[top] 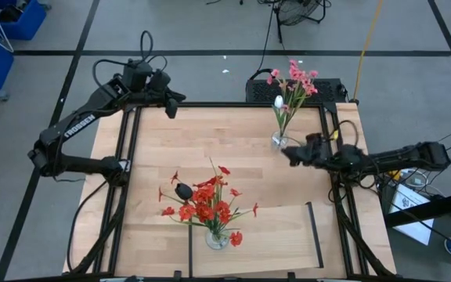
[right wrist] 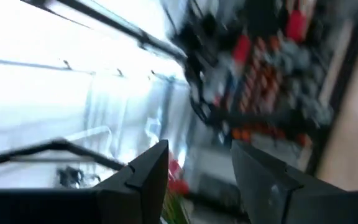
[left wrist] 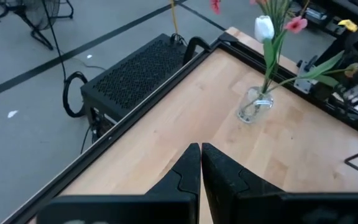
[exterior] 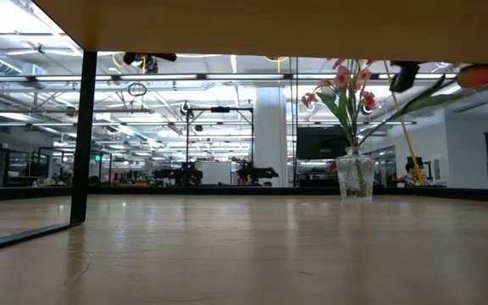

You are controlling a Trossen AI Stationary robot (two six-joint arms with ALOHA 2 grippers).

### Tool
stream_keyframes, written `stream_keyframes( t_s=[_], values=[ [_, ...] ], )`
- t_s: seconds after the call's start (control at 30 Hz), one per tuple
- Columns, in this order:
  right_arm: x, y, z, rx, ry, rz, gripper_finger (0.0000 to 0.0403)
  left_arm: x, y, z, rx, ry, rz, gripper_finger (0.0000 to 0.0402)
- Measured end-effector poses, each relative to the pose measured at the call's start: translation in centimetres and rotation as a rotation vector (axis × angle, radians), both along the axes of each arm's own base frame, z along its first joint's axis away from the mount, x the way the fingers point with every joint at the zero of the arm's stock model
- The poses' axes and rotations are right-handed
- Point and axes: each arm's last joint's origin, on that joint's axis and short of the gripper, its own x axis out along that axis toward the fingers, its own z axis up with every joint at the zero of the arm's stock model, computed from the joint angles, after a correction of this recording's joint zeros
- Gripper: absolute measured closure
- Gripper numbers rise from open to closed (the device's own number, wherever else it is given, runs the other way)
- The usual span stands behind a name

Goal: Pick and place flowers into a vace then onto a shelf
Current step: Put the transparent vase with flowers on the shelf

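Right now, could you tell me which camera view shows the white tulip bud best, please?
The left wrist view: the white tulip bud stands large and clear above its glass vase. The high view shows it only as a small white spot among pink blossoms. In the low view I cannot pick it out, and the right wrist view does not show it.

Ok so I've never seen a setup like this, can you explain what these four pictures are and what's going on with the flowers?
It is a robot with two dark arms at a wooden table. One picture looks straight down, one looks level across the tabletop, and two come from cameras on the arms' wrists. Each arm ends in a two-finger pincer. The left pincer is shut, holds nothing, and waits at the table's far left corner. The right pincer is open beside a glass vase of pink flowers; nothing is in it. A second vase of red flowers stands on the low wooden shelf nearer the front.
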Motion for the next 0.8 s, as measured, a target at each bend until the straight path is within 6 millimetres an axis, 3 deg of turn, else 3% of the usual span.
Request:
stream_keyframes(
  t_s=[0.23, 0.37, 0.57, 0.7, 0.8],
  values=[
    [-0.7, -0.8, 0.9, -0.044, -0.059, -0.254, 0.0254, 0.7, 0.7, -0.8, 0.034, 0.052, -0.036, 0.0383],
    [-1.4, -1.3, 1.5, -0.097, -0.075, -0.493, 0.0262, 1.1, 1.2, -1.4, 0.07, 0.096, -0.07, 0.0382],
    [-2.0, -1.8, 2.2, -0.224, 0.076, -0.812, 0.0276, 1.4, 1.9, -2.0, 0.094, 0.126, -0.089, 0.0382],
    [-2.0, -1.7, 2.1, -0.252, 0.11, -0.832, 0.0285, 1.8, 2.3, -2.4, 0.1, 0.131, -0.113, 0.0382],
    [-1.8, -1.4, 2.3, -0.264, 0.032, -0.7, 0.0291, 2.0, 2.4, -2.6, 0.106, 0.138, -0.14, 0.0382]
  ],
)
